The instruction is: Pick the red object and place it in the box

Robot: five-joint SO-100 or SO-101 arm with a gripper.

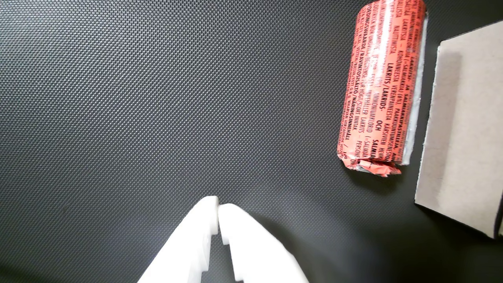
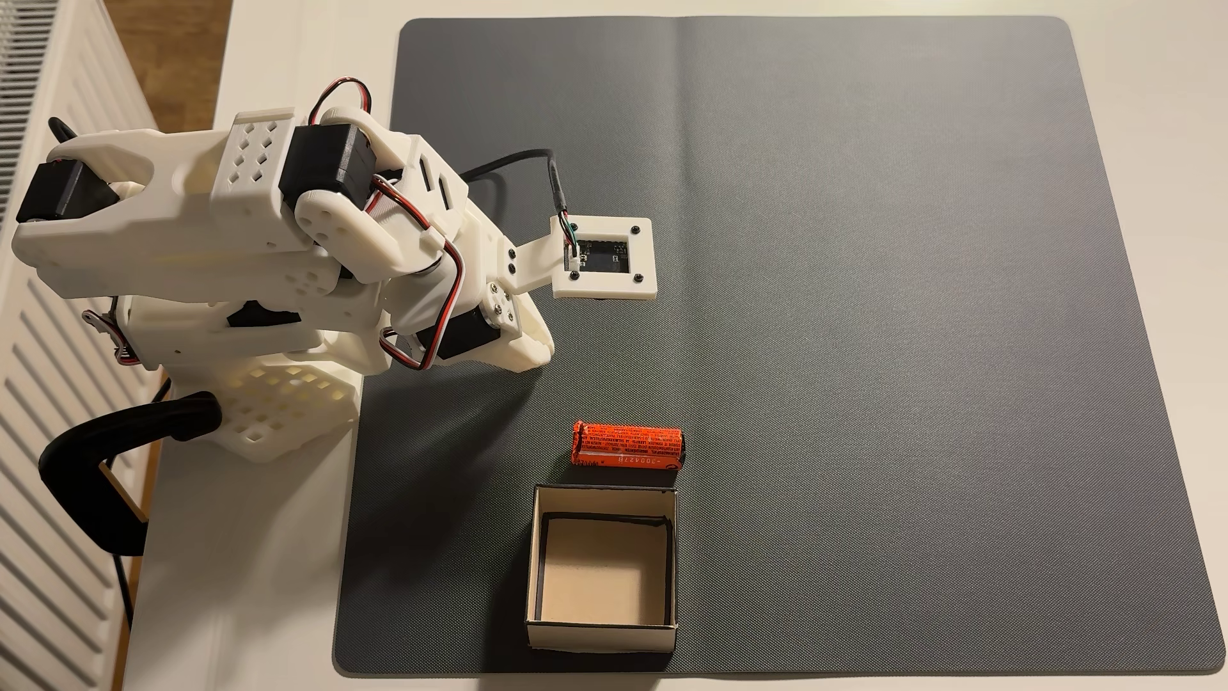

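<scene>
- Wrist view: white plastic gripper (image 1: 218,206) enters from bottom edge, fingertips pressed together w/ barely a slit between them, holding nothing, over bare mat.
- Fixed view: the white arm (image 2: 266,219) is folded up at left of the mat; its fingertips are hidden under the arm body there.
- Red object (image 2: 627,446), an orange-red cylinder w/ fine black print, lies on its side on the mat, well apart from the gripper.
- In the wrist view the red object (image 1: 381,84) sits at upper right, crinkled wrapper end toward the bottom of the picture.
- Box (image 2: 603,627), open-topped cardboard w/ off-white walls and tan floor, sits just beside the red object, nearer the mat's front edge; a narrow gap between them. Nothing inside.
- Surface: dark grey textured mat (image 2: 897,299) on a white table (image 2: 239,585).
- Room: white radiator (image 2: 40,425) along far left; black clamp (image 2: 100,458) holds the arm's base to the table edge.
- Wrist camera mount (image 2: 603,258), a white square frame w/ black cable, juts out over the mat.
</scene>
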